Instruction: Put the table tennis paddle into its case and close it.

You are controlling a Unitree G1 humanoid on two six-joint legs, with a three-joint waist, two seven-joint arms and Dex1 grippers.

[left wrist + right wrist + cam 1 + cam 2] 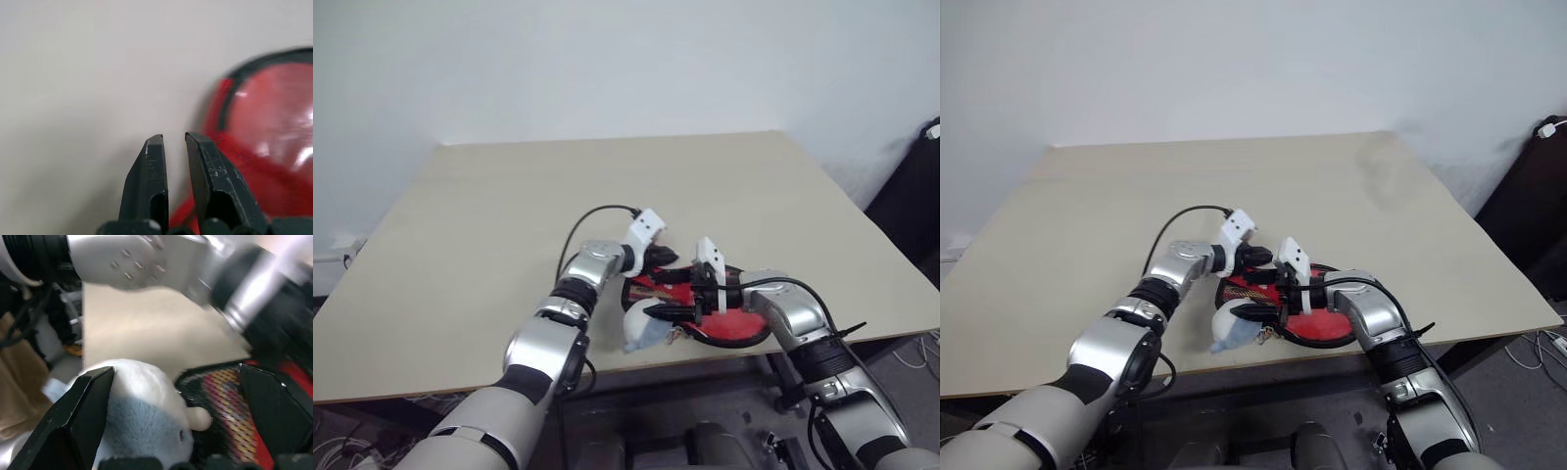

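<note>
Both of my grippers sit over the case (1317,318) at the near table (1087,215) edge: the right gripper (1268,311), fingers spread wide, is nearer and just above it, the left gripper (661,257), pressed together and empty, hovers at its far edge.

A pale beige table (509,225) carries the red and black paddle case (734,323) at its near edge, with a white and grey-blue plush toy (641,328) touching it there.
</note>
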